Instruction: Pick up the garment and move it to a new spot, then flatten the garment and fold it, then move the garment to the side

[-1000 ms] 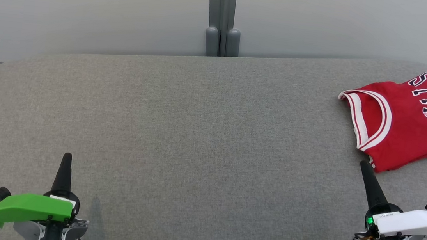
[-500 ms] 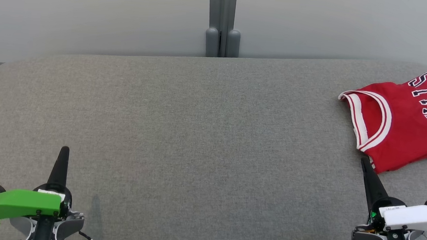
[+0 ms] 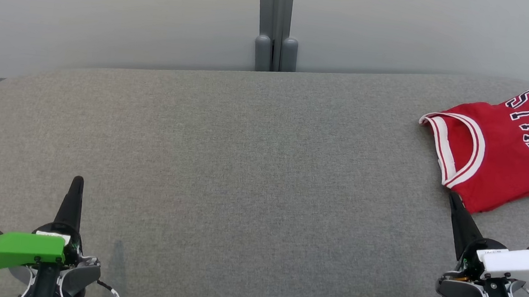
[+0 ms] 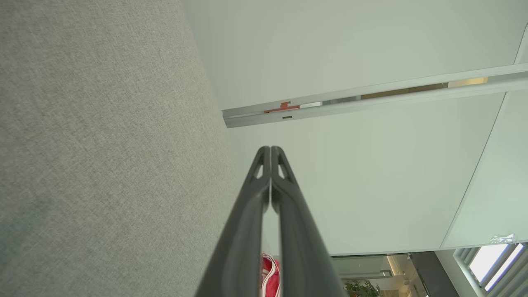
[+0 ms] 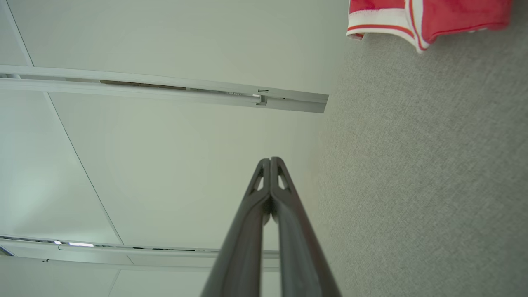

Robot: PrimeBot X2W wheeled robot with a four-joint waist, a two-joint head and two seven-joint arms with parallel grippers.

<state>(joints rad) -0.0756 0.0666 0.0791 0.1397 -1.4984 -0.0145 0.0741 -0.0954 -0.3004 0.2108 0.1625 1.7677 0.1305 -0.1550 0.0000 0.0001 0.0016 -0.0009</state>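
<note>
The garment (image 3: 502, 149), a red jersey with white trim and dark lettering, lies folded at the far right of the grey table (image 3: 253, 167). In the right wrist view the garment (image 5: 429, 18) sits at the top right corner, and a sliver of the garment (image 4: 270, 278) shows between the fingers in the left wrist view. My left gripper (image 3: 77, 183) is shut and empty at the lower left. At the lower right, my right gripper (image 3: 454, 198) is also shut and empty, its tip just below the jersey's near corner. Both wrist views show the left gripper (image 4: 270, 149) and the right gripper (image 5: 270, 160) with fingers pressed together.
A pale partition wall with a grey post (image 3: 276, 23) runs behind the table's far edge. The table has rounded corners, and the jersey lies close to its right edge.
Both arms have shifted only slightly in the head view, and both gripper tips stand a little higher in it; the right one now reaches the jersey's near corner. The garment has not moved.
</note>
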